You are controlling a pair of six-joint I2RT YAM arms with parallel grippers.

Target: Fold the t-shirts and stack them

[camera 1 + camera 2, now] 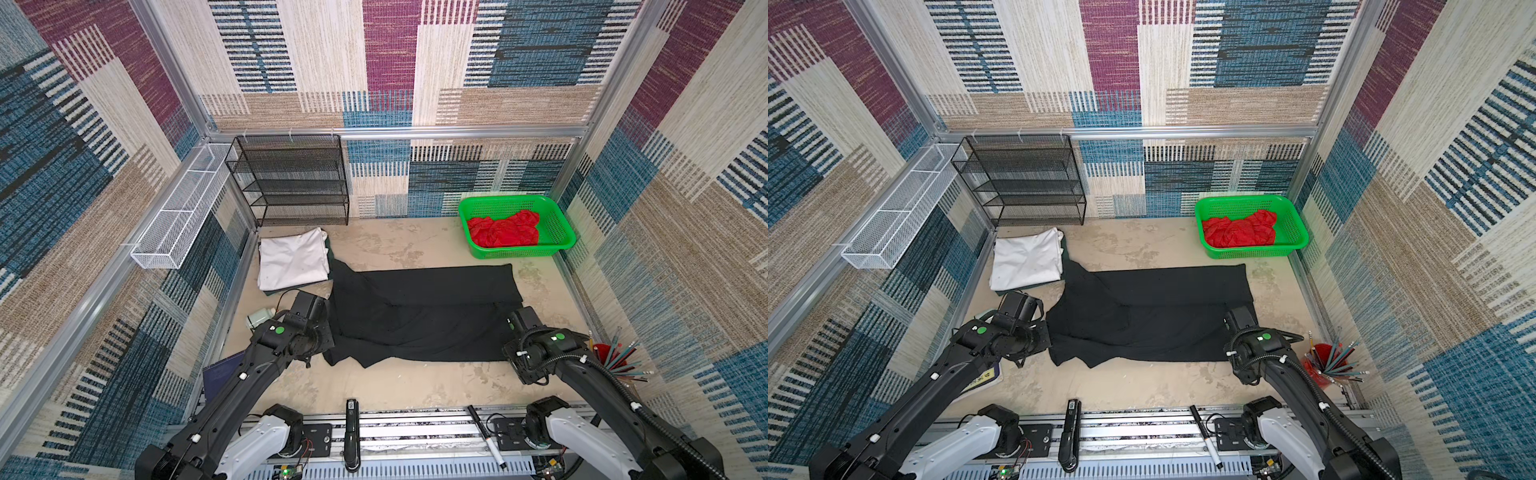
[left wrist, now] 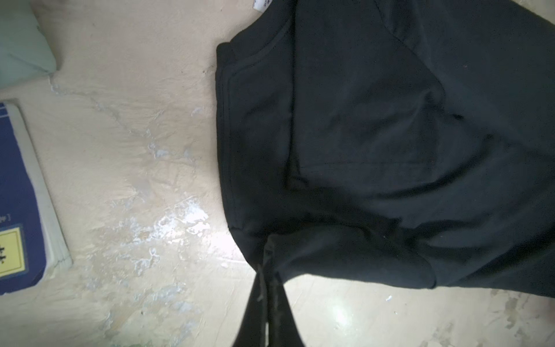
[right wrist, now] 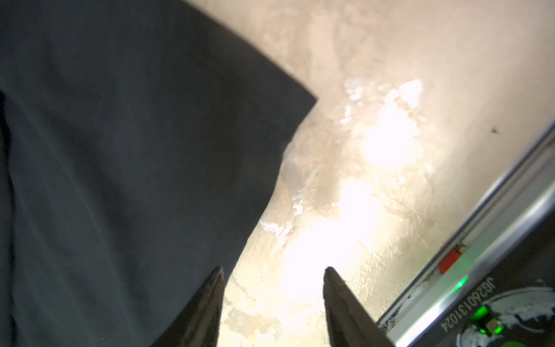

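- The black t-shirt (image 1: 424,316) is spread on the table (image 1: 395,386), partly folded lengthwise. Its long axis runs across both top views, with the collar end at the left arm and the hem end at the right arm.
- The left gripper (image 2: 268,258) is seen clenched on a pinch of the shirt's near edge at the shoulder, just beside the collar.
- The right gripper (image 3: 274,270) is held with its jaws apart and nothing is grasped. One finger is shown over the cloth at the hem's near edge and the other over bare table, so the shirt's edge lies just inside the gap on the shirt side. Whether the cloth is touched cannot be told.
- The hem end is judged to be the right arm's to take. A pinch there, matching the left one, is probably needed before the near long edge can be carried over along the shirt's whole length.
- The white t-shirt (image 1: 291,262) is lying folded at the far left, with an edge of the dark green t-shirt (image 1: 328,253) showing beneath it.
- The red t-shirt (image 1: 503,230) is bunched, unfolded, in the green basket (image 1: 561,224).
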